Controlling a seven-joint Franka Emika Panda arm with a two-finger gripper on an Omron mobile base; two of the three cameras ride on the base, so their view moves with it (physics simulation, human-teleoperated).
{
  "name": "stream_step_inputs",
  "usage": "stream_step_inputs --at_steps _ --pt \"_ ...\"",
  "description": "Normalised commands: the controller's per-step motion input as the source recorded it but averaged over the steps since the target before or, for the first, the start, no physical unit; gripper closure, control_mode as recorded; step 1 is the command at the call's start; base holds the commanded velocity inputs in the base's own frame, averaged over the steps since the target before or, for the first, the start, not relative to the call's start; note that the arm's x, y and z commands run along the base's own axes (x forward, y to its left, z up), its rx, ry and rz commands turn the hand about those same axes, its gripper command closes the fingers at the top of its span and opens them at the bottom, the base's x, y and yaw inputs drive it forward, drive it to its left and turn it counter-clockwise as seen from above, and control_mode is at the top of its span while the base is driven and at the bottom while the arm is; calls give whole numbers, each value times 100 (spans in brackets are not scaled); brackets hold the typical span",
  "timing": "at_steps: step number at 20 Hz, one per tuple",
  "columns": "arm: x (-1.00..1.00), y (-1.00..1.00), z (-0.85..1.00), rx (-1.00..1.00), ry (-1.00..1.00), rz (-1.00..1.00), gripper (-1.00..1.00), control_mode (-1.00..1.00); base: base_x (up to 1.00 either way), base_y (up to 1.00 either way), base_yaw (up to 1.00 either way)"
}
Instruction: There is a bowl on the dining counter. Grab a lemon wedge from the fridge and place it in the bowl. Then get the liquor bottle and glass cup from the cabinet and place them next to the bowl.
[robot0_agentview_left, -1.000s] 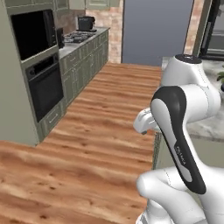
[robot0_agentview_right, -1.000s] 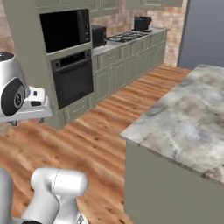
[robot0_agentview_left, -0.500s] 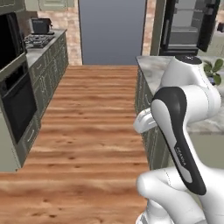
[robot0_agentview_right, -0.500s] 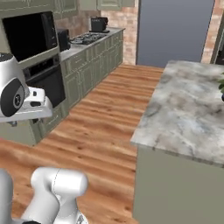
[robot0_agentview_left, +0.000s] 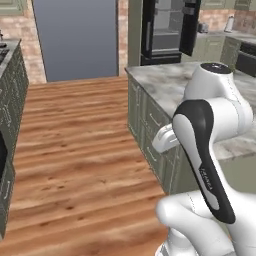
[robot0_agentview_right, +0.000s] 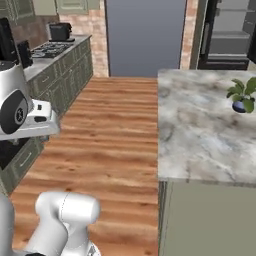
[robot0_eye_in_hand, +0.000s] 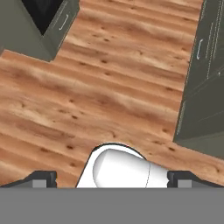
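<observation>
The dining counter (robot0_agentview_right: 200, 130), marble-topped on a sage-green base (robot0_agentview_left: 150, 125), runs along the right of both base views. Behind it stands the black fridge (robot0_agentview_left: 165, 30) (robot0_agentview_right: 225, 35); its grey inner shelves show, and a dark door (robot0_agentview_left: 191, 27) hangs at their right side. In the hand view my gripper (robot0_eye_in_hand: 113, 179) points down at the wooden floor, open, with nothing between its fingertips (robot0_eye_in_hand: 43, 178). The bowl, lemon wedge, liquor bottle and glass cup are out of view.
A small plant in a blue pot (robot0_agentview_right: 242, 100) stands on the counter's right part. A stove counter with drawered base cabinets (robot0_agentview_right: 60, 75) and a black appliance (robot0_agentview_right: 60, 31) lines the left wall. Wooden floor (robot0_agentview_left: 75, 150) lies open between the two.
The whole picture has swung: the base has turned right, away from the oven wall and towards the island and fridge. The arm keeps its pose and the gripper stays open.
</observation>
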Motion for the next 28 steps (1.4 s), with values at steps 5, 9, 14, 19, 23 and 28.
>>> stream_step_inputs --at_steps 5,9,14,19,23,28 --pt "0 0 0 0 0 0 -100 100 89 75 -42" --pt "0 0 0 0 0 0 -100 100 97 75 -38" --pt "0 0 0 0 0 0 -100 100 100 80 -32" --pt "0 0 0 0 0 0 -100 100 100 80 -23" --pt "0 0 0 0 0 0 -100 100 100 72 -12" --pt "0 0 0 0 0 0 -100 100 100 74 -5"
